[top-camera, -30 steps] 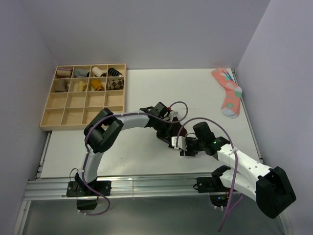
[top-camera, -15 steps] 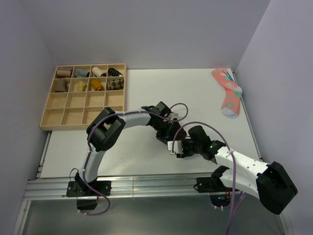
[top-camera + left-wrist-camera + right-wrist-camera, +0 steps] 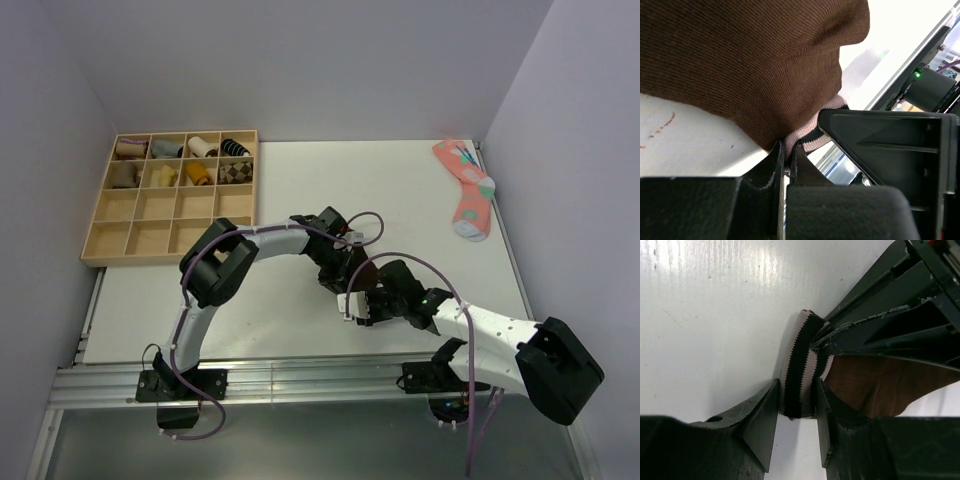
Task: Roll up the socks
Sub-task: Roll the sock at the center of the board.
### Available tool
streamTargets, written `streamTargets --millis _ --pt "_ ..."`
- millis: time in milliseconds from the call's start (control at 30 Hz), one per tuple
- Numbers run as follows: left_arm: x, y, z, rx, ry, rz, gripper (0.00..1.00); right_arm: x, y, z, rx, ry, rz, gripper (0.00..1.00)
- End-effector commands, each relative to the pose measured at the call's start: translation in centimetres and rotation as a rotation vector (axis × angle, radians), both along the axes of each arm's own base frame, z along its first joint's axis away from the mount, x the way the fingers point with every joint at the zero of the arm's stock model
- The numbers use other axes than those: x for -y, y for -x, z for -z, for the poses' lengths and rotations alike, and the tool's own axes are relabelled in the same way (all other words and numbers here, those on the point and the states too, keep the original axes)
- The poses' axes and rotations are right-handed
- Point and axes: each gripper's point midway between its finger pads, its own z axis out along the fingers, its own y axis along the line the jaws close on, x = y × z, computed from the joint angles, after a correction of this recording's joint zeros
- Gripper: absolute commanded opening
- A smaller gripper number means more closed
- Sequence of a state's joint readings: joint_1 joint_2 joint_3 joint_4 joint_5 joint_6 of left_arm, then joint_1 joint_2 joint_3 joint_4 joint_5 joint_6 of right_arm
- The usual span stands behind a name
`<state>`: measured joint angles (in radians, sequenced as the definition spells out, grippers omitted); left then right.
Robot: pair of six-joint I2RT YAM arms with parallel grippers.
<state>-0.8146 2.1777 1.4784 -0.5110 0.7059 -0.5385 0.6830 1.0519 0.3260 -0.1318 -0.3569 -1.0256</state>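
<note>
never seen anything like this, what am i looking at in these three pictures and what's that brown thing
Two robot arms are bolted to a white table. One picture looks down from above; the other two come from cameras on each wrist. The left gripper is shut on a dark brown sock. The right gripper has a finger on each side of its striped cuff, touching it. Farther off lie a pink sock and a wooden tray holding rolled socks.

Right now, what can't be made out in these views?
- Left wrist view: the dark brown knit sock runs off the top and left edges, so its far end is unseen.
- Top view: the sock is almost wholly hidden under both arms.
- Right wrist view: unclear whether the right hand grips the striped cuff or only brackets it.
</note>
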Motion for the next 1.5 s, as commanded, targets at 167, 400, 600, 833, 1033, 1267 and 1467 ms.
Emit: streamTargets --millis 167,400,600,833,1033,1267,1467 --pt "-1.3 -0.2 1.5 -0.003 -0.073 -0.021 0.02 0.4 -0.6 0.7 -0.003 0.015 0.074 0.29" --pt "-1.2 -0.7 0.1 0.002 -0.043 -0.159 0.11 0.5 0.2 0.2 -0.077 0.026 0.089 0.04" --pt "-0.7 -2.1 -2.5 0.05 0.045 -0.346 0.21 0.3 1.2 0.2 -0.159 0.016 0.098 0.01" --pt "-1.5 -3.5 -4.4 0.175 0.075 -0.473 0.38 0.1 2.0 0.5 -0.257 0.024 0.101 0.0" --pt "-2.9 -5.2 -6.6 0.402 0.11 -0.559 0.37 0.1 2.3 -0.6 -0.419 0.017 0.093 0.0" --pt "-4.4 -5.3 -8.9 0.644 0.208 -0.612 0.39 1.2 2.4 -2.5 -0.74 0.009 0.092 0.01" --pt "-3.6 -4.1 -9.5 0.838 0.286 -0.559 0.41 2.0 1.7 -2.3 -0.961 0.01 0.135 0.02"
